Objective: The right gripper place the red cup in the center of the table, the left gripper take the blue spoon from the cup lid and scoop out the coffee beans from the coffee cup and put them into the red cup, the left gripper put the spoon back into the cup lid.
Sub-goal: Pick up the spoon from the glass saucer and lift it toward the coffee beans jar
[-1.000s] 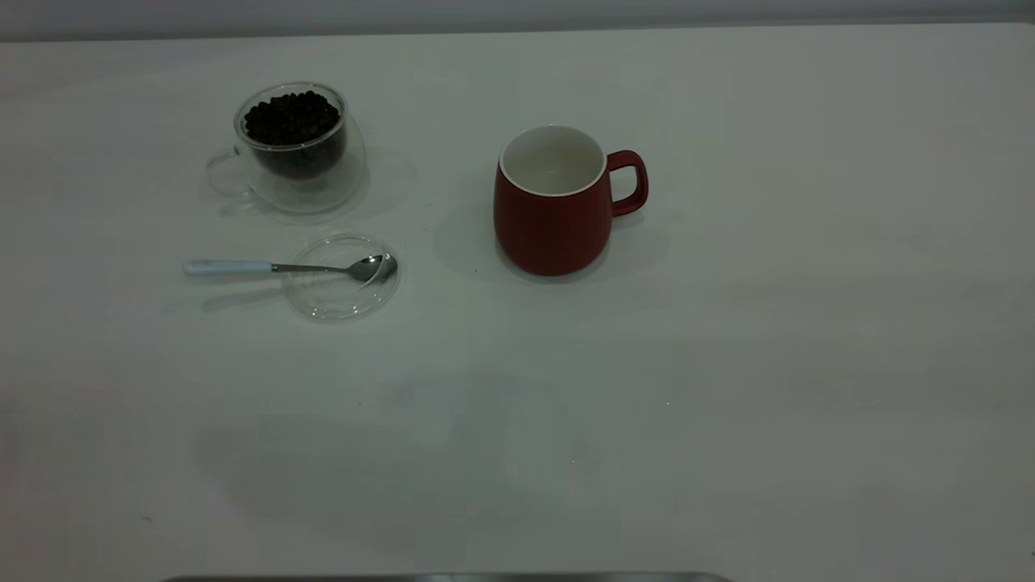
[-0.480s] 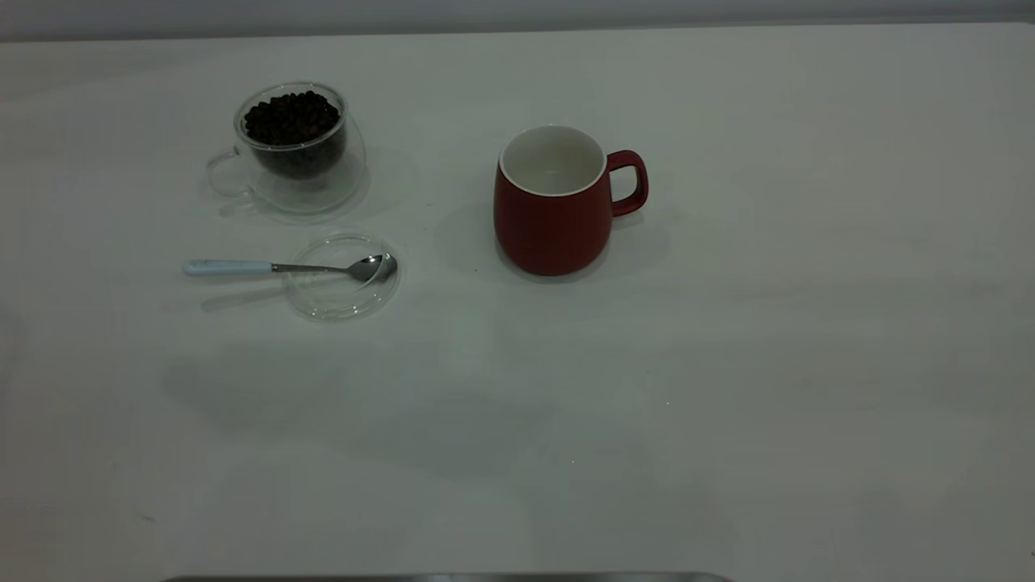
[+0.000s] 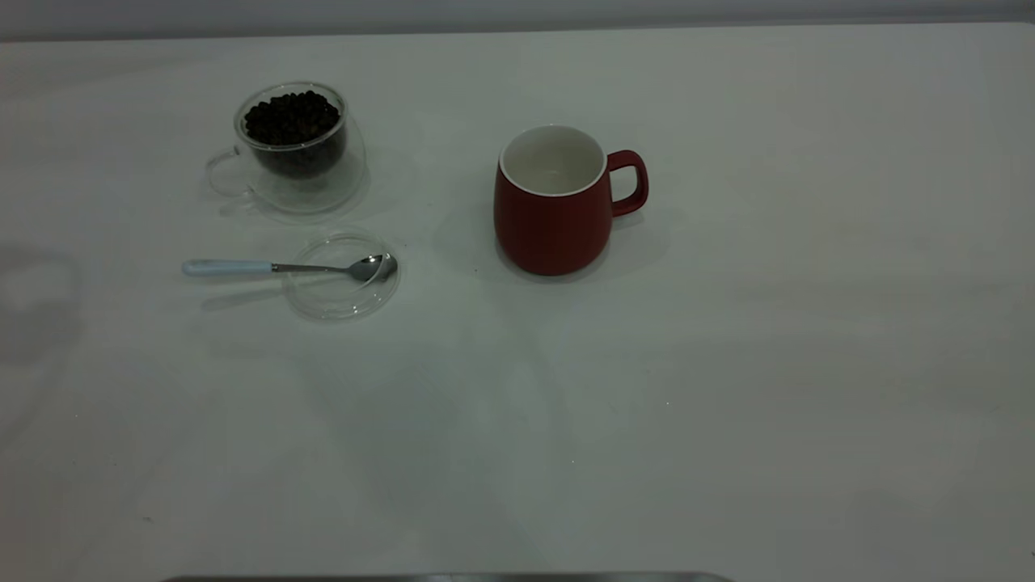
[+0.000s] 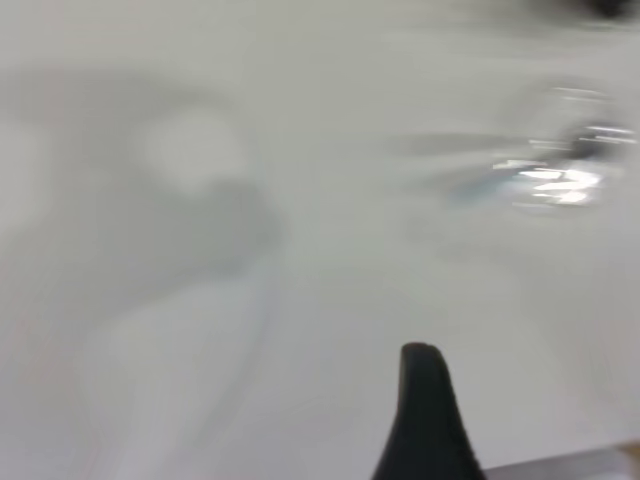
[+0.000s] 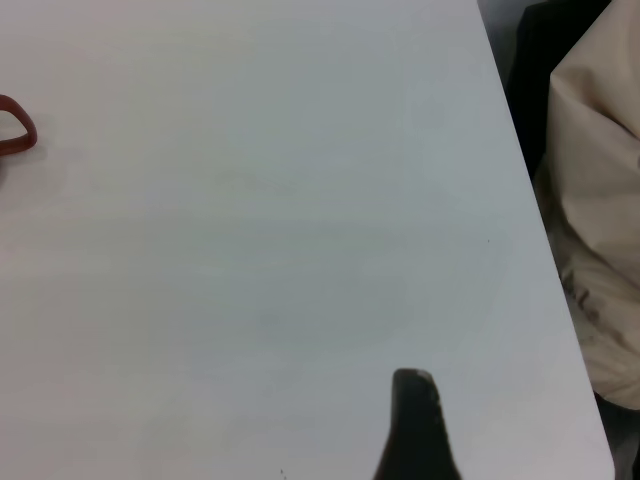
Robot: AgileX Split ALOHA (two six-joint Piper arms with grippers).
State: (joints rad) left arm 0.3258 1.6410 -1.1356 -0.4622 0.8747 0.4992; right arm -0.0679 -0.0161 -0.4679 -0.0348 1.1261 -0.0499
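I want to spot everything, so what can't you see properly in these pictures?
- Left end effector: left wrist view's edge cuts it to one tip, so open or shut is unknown.
- Right end effector: the same in the right wrist view.
- Red cup: right wrist view shows only its handle.
- Blue spoon: a blurred glint in the left wrist view.

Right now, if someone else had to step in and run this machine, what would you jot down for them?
Left gripper: off the exterior view, above bare table, holding nothing visible; one finger shows.
Right gripper: also out of the exterior view, near the table's edge, away from the red cup.
Red cup stands upright mid-table, looks empty.
Blue spoon rests bowl-in on the cup lid.
Coffee cup is full of coffee beans.
Done: cup placement, apparently.
Left: pick up spoon, scoop beans, return spoon.
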